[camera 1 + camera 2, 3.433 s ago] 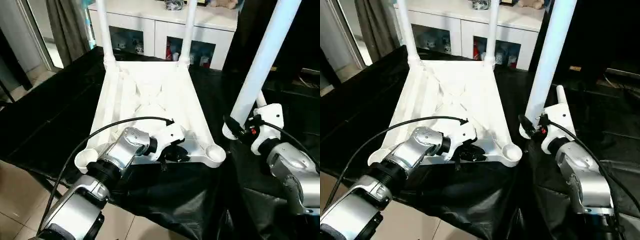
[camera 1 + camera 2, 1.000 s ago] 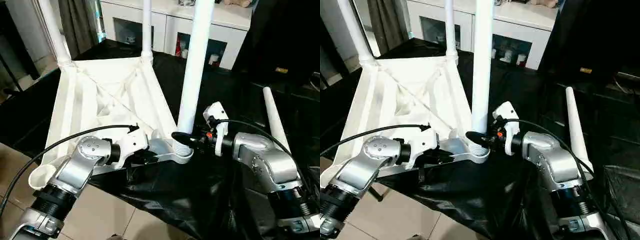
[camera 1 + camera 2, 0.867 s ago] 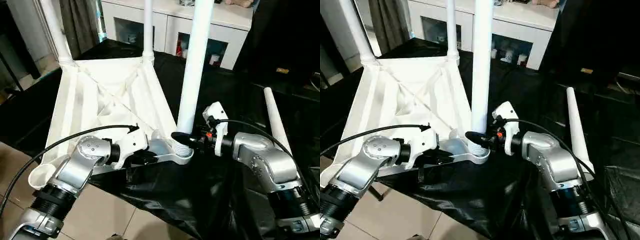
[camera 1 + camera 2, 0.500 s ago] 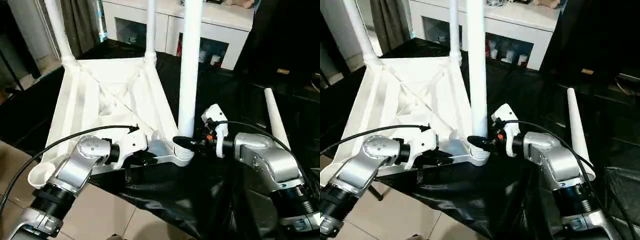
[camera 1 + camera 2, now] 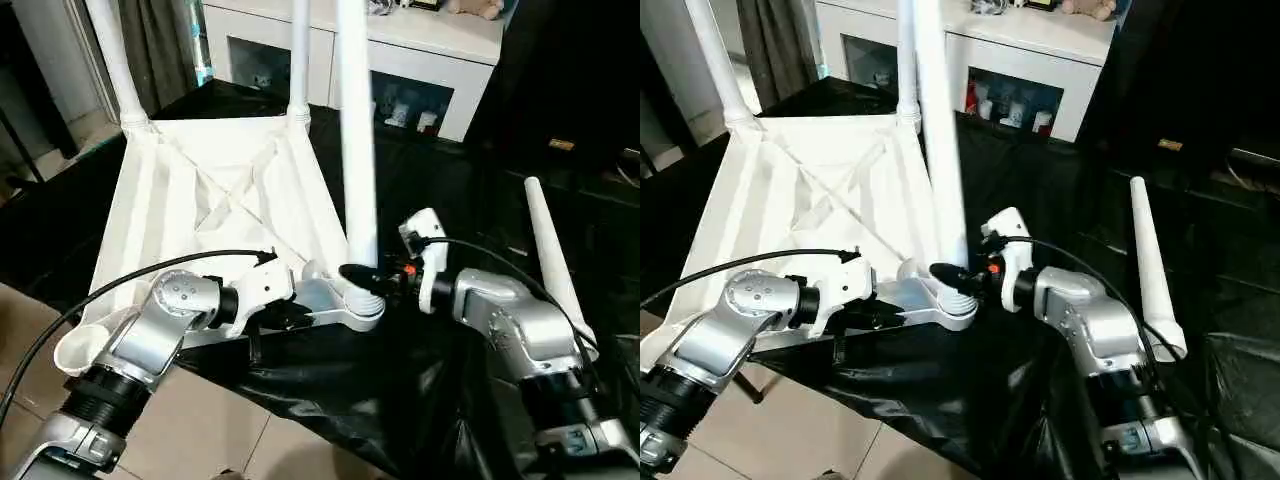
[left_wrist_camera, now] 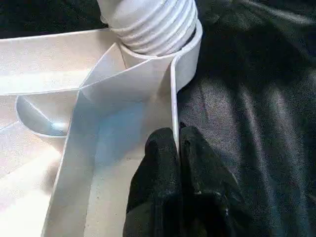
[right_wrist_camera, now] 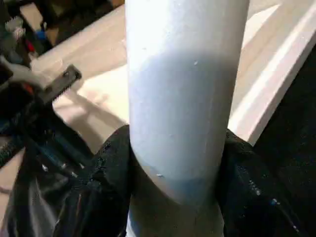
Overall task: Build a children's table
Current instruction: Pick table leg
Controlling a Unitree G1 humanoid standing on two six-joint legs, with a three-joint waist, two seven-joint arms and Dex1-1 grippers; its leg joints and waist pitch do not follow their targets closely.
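Note:
The children's table top [image 5: 210, 200] lies upside down on a black cloth, with two white legs [image 5: 110, 60] [image 5: 298, 50] standing in its far corner sockets. My right gripper [image 5: 362, 277] is shut on a third leg [image 5: 355, 150] just above its threaded end. That end sits in the near right socket [image 5: 352, 308], and the leg leans slightly left. The right wrist view has a black finger [image 7: 111, 168] on each side of this leg [image 7: 185, 98]. My left gripper [image 6: 177, 143] is shut on the table top's thin rim [image 6: 173, 98] beside that socket. Another leg [image 5: 555, 260] lies loose on the cloth at the right.
A white cabinet [image 5: 440, 45] with glass-fronted compartments stands behind the work. The black cloth [image 5: 430, 170] hangs over the near edge, with tiled floor [image 5: 200, 430] below at the left. The near left socket [image 5: 75, 350] juts over that edge.
The top of the held leg has swung from leaning right to leaning slightly left, its threaded end staying at the near right socket. My left gripper has kept its hold on the rim.

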